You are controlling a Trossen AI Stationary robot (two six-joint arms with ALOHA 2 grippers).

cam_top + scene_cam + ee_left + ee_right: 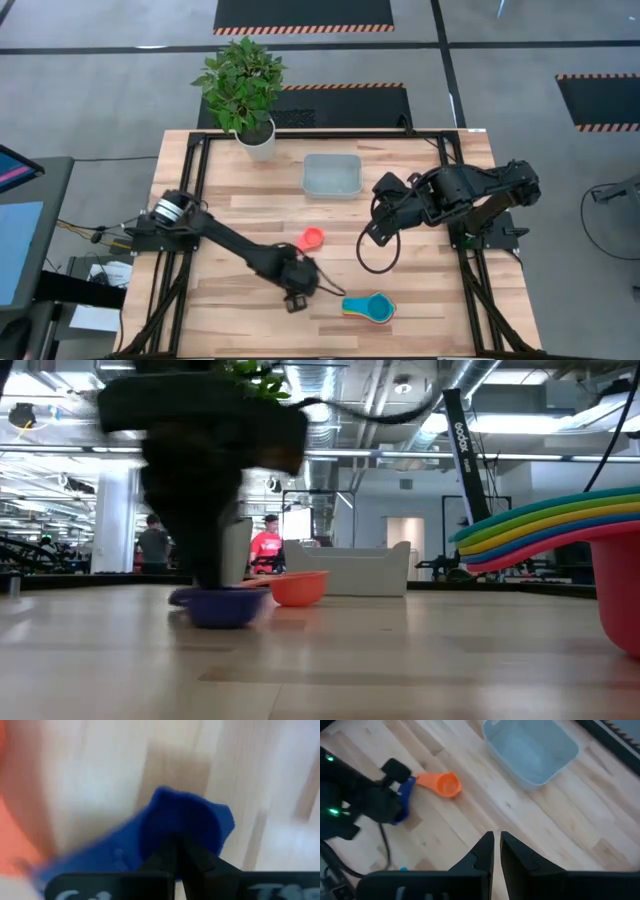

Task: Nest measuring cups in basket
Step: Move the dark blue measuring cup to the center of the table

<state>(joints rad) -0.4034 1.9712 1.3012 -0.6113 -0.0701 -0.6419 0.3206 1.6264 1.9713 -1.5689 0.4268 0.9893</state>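
My left gripper (296, 296) is at the table's near middle, shut on the dark blue measuring cup (186, 822), which also shows in the low view (220, 607) and the right wrist view (405, 796). The orange cup (311, 238) lies alone on the table just beyond it. A nested stack of cups (369, 308), light blue on top, rests on the table to the right. The pale basket (333, 175) stands at the far middle, with nothing showing in it. My right gripper (496, 842) hovers slightly open and empty above the table right of the basket. My left gripper pinches the dark blue cup between its two fingers at the bowl's edge (172, 836), about where the handle leaves it; blur hides the exact part. The fingers come from above, pointing down. The cup's bowl (222, 610) is at or just above the table; which, I cannot tell.
A white plant pot (256, 140) with a green plant stands at the table's far left corner. A black cable loop (376, 252) hangs under my right arm, right of the orange cup and beyond the stack. Bare wood lies between the cups and the basket.
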